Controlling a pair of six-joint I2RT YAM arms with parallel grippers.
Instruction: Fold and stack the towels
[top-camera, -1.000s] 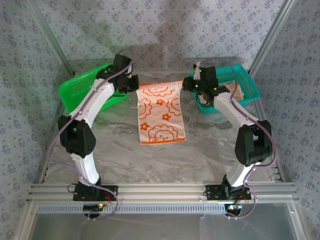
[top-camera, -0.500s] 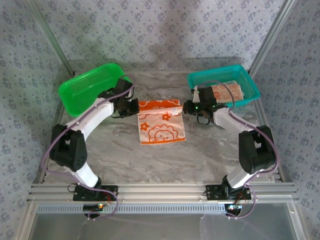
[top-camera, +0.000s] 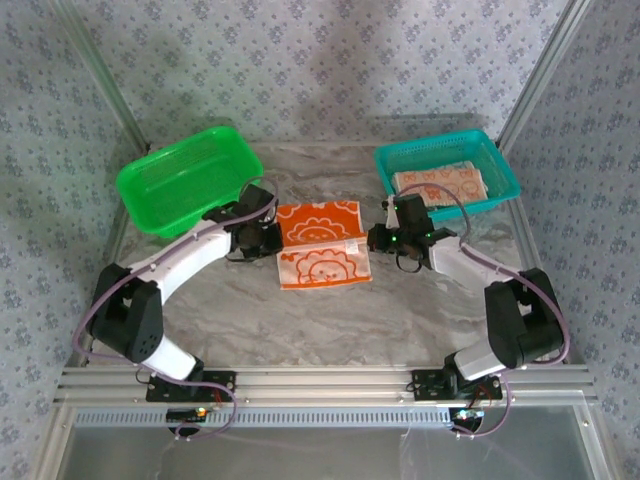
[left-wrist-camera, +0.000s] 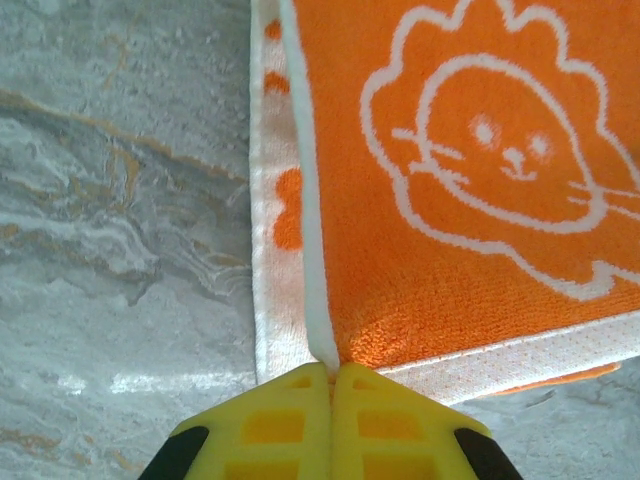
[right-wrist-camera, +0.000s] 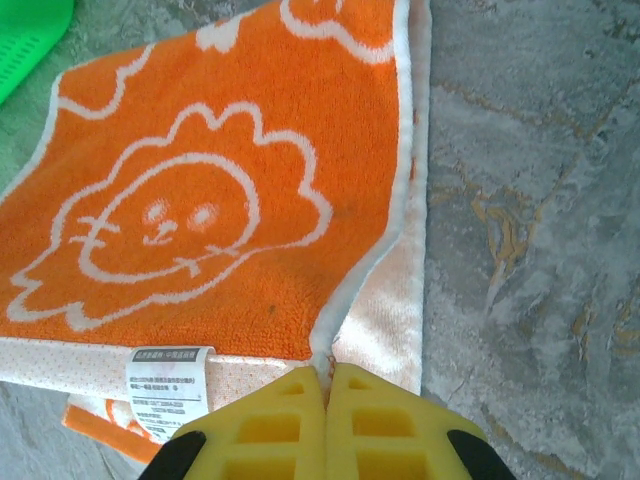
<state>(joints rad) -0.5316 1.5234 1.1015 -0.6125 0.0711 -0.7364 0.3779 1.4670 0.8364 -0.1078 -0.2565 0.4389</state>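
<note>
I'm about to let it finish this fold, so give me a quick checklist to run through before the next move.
1. Grip of left end effector on towel corner: shut, ok.
2. Grip of right end effector on the other corner: shut, ok.
3. Folded flap reaches the near edge: not ok, a cream strip with a face shows beyond it.
4. Lower layer flat under the flap: cannot tell.
5. Apart from the second towel, which lies in the teal basket: ok.

Right gripper (right-wrist-camera: 327, 373) pinched on the towel (right-wrist-camera: 200, 220) corner — orange flap folded over its cream layer, label (right-wrist-camera: 168, 392) alongside — on the marble table (right-wrist-camera: 530, 200).
</note>
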